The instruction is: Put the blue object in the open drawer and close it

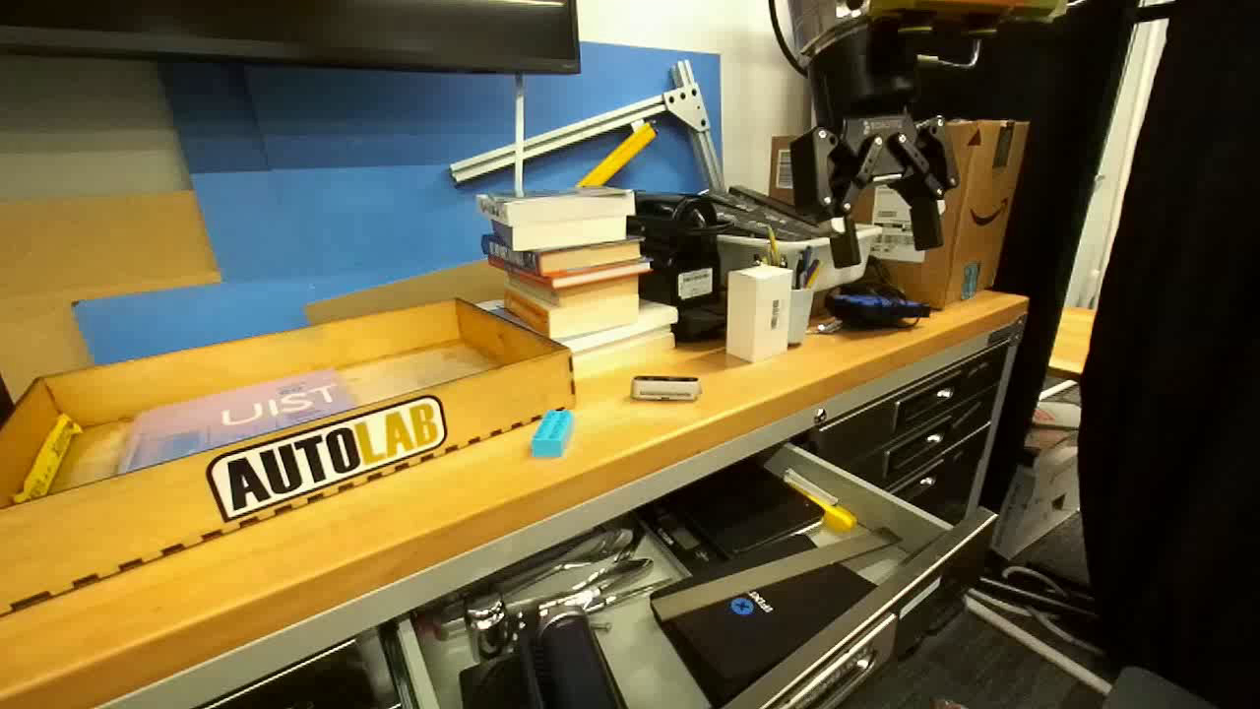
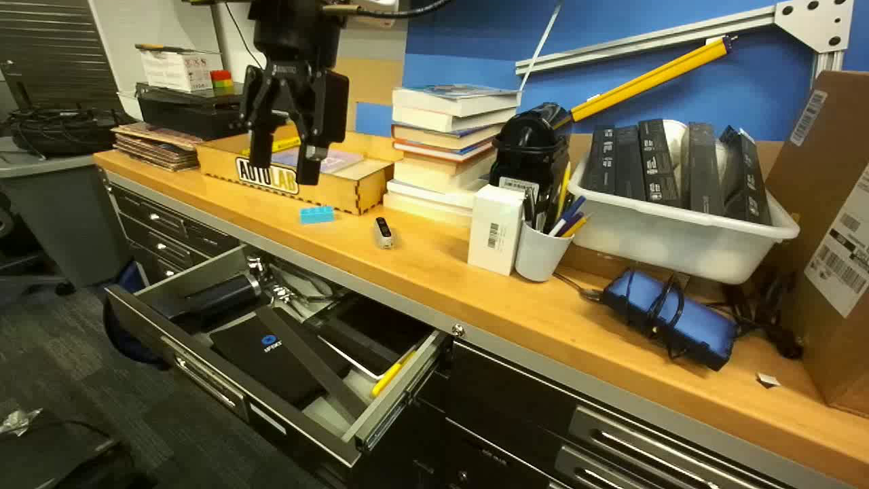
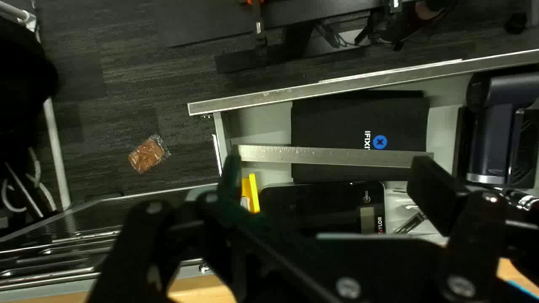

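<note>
The blue block [image 1: 552, 433] lies on the wooden worktop beside the AUTOLAB box, and it also shows in an exterior view [image 2: 317, 215]. In the wrist view only a blue sliver [image 3: 522, 289] shows at the lower right edge, perhaps the block. The drawer [image 1: 915, 579] is pulled open below the worktop, its front rim also visible in an exterior view [image 2: 305, 435] and in the wrist view [image 3: 294, 93]. My gripper [image 1: 886, 234] is open and empty, high above the worktop and apart from the block; it also shows in an exterior view [image 2: 285, 159] and the wrist view [image 3: 326, 166], pointing down over the drawer.
The drawer holds a black iFixit case [image 2: 285, 360], a metal ruler [image 3: 332, 155], a Taylor scale [image 3: 320, 206] and a yellow tool [image 1: 837, 514]. A small grey device [image 1: 664, 388], a book stack [image 1: 571, 266], a white box [image 1: 758, 313] and the AUTOLAB box [image 1: 512, 345] stand on the worktop.
</note>
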Action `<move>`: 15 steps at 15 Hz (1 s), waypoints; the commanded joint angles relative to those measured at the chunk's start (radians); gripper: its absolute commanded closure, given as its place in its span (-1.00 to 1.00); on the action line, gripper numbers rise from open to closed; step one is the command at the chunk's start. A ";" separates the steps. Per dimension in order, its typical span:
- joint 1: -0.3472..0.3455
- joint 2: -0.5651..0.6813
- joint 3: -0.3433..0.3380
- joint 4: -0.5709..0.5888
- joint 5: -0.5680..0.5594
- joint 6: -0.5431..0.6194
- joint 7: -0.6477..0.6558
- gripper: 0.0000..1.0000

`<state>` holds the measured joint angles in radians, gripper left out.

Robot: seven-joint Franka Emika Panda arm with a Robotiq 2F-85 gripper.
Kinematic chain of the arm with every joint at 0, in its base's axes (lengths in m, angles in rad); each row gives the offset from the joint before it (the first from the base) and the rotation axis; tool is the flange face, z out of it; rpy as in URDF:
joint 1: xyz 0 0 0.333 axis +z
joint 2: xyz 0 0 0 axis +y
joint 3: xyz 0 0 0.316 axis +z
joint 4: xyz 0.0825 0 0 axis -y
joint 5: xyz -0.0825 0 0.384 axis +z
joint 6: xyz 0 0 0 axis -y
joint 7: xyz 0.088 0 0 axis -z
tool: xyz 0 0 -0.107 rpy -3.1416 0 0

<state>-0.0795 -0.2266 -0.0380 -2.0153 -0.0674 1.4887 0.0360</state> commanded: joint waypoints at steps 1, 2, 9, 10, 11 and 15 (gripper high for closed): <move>0.007 0.001 -0.007 0.005 -0.001 -0.002 0.001 -1.00; 0.007 0.000 -0.007 0.008 -0.001 -0.002 0.001 -1.00; 0.013 0.024 -0.011 0.019 0.019 0.094 -0.032 -1.00; 0.020 0.065 -0.006 0.046 0.021 0.130 -0.049 -1.00; 0.027 0.097 -0.004 0.067 0.028 0.163 -0.073 -1.00; 0.066 0.248 0.020 0.150 0.072 0.269 -0.188 -1.00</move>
<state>-0.0436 -0.0976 -0.0316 -1.9673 -0.0392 1.7268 -0.0510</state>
